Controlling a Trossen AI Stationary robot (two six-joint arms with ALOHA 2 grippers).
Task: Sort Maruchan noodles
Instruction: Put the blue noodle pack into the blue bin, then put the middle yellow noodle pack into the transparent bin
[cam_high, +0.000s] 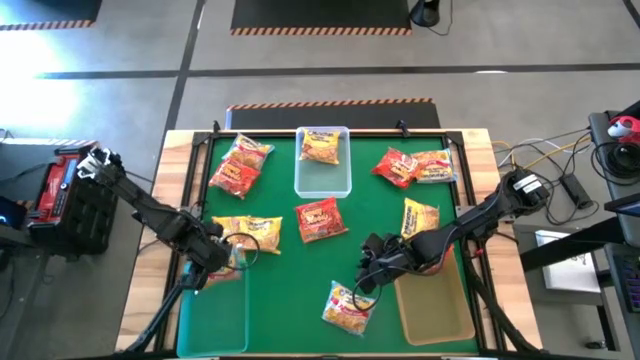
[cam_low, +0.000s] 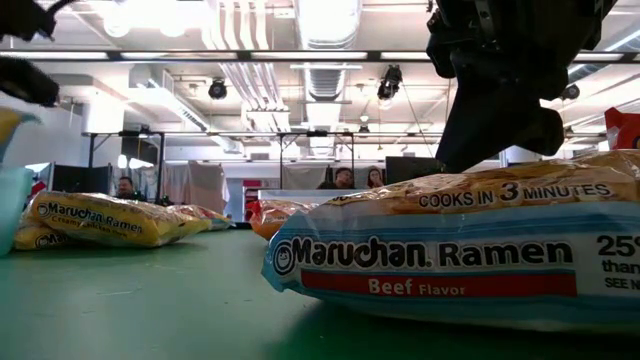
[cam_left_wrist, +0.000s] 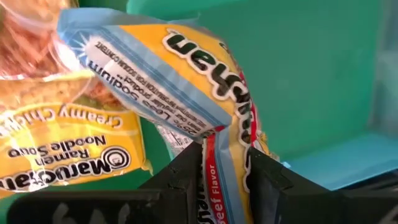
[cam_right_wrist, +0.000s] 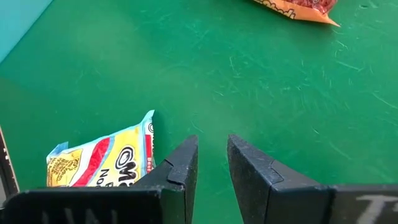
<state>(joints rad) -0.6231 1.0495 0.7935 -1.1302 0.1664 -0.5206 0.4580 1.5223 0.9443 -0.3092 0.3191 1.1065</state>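
Several Maruchan noodles packets lie flat on the green mat. In the high view my left gripper is at the mat's left, by the far end of a clear bin. It is shut on a yellow and pale-blue Beef packet, next to a yellow Creamy Chicken packet. My right gripper hovers over bare mat near the middle, its fingers a little apart with nothing between them. Another yellow and pale-blue packet lies just nearer than it. One packet lies in the far bin. My left gripper pinches the Beef packet between its two fingers at the red flavour band. The fingers come from above, pointing steeply down. The packet is squeezed narrow between them and bulges out beyond the fingertips. Whether its far end rests on anything is hidden.
A tan bin stands at the near right. Red packets lie at the far left, far right and centre, and yellow ones at the right and far right. A packet lies between the near bins.
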